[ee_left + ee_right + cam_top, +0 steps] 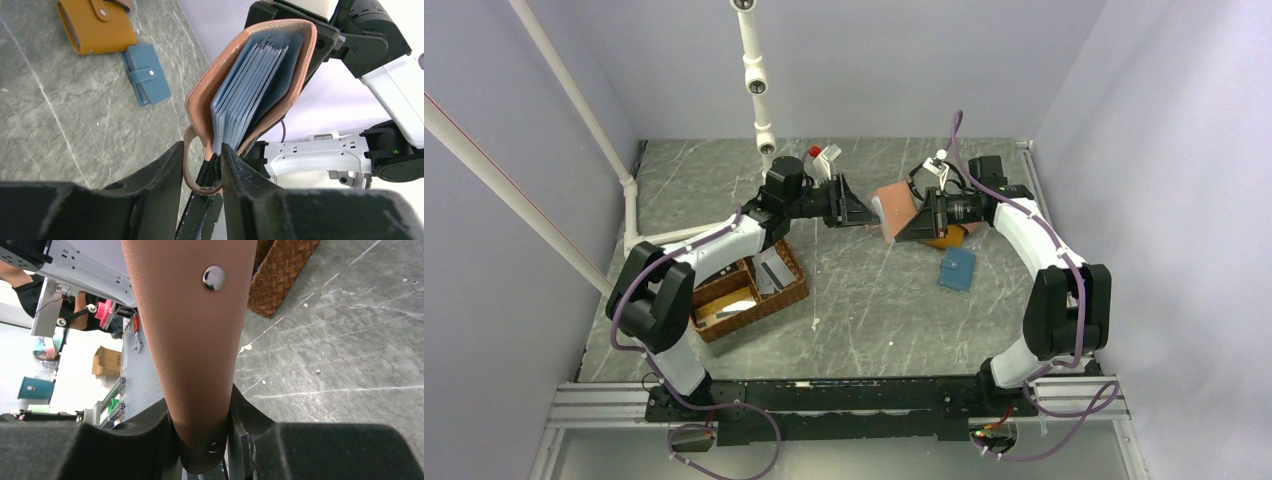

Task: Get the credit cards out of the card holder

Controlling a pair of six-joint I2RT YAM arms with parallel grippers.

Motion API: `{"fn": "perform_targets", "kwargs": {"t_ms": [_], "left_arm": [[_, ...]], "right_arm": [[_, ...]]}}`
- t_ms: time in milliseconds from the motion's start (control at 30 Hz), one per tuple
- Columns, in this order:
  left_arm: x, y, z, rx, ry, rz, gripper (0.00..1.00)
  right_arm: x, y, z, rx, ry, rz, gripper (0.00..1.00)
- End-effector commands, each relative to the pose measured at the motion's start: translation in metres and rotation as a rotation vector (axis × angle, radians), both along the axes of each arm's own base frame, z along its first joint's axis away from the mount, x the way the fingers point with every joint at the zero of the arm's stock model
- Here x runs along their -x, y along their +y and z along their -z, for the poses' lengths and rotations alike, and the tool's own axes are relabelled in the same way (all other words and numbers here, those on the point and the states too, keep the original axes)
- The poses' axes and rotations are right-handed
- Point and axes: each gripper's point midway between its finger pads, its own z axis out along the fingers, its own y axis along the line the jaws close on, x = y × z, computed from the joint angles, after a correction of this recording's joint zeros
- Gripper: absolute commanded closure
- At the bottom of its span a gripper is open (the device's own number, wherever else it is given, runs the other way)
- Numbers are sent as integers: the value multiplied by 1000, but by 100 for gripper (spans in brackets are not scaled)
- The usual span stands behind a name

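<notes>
Top external view showed both arms reaching toward each other over the middle of the grey marbled table, with the salmon-pink card holder held up in the air between them, off the surface. The right gripper was clamped on the card holder's outer cover, a finger pressed against each side just below a round metal snap. From the left wrist view the card holder hung open like a fan, its light-blue pockets facing the camera. The left gripper stood narrow at the pockets' lower corner, with the looped snap tab hanging between its fingers. Whether those fingers actually pinched a pocket or a card I could not tell. On the table beyond the card holder lay an orange wallet, and just beside it a teal-blue wallet, both closed. Near the left arm's elbow sat a woven basket, and two flat grey-silver credit cards lay inside it, in the same compartment.
</notes>
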Motion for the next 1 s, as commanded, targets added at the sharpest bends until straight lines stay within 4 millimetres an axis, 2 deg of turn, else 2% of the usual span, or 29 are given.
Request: {"fn": "perform_targets", "kwargs": {"t_ms": [0, 133, 967], "left_arm": [[6, -6, -26, 77, -77, 63, 60], [10, -5, -30, 95, -90, 77, 55], [13, -5, -11, 42, -30, 98, 54]], "right_arm": [[0, 3, -17, -63, -74, -37, 100], [1, 4, -19, -69, -73, -39, 100], [2, 2, -25, -99, -71, -48, 100]]}}
